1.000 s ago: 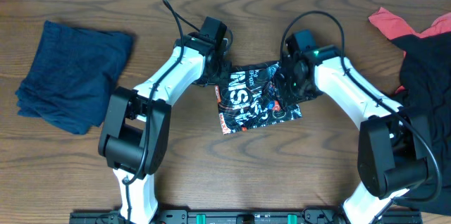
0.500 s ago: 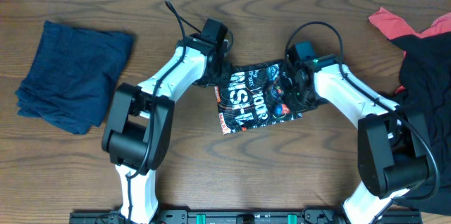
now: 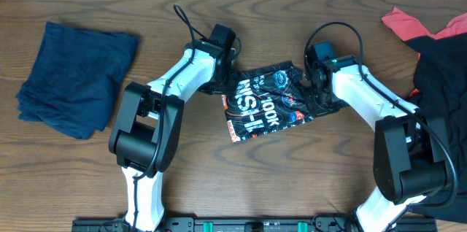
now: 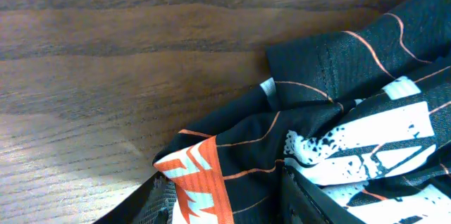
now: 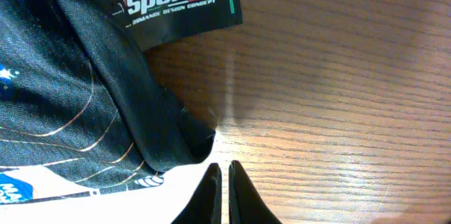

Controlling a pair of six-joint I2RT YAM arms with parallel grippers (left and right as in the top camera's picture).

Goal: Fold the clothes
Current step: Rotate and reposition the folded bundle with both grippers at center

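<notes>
Your right gripper (image 5: 221, 176) has slid outward since a second ago, spreading the black jersey (image 3: 264, 102) flatter between both arms. Its fingers are pressed together, with a cloth fold right at their tips. On the left gripper (image 4: 224, 199), the orange hem sits between the fingers; pinched or not, can't tell.

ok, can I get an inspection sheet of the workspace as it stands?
Surface: wooden table, no spills seen.
Job's things: black jersey folded small at centre; navy garment folded at left; red garment and black garment heaped unfolded at the right edge.
Clutter: nothing seen.
Grippers: left gripper open, jersey cloth between its fingers; right gripper shut, at the jersey's edge.
Cables: left cable loop and right cable loop, black, one at each wrist.
Surroundings: black rail along the near edge.
</notes>
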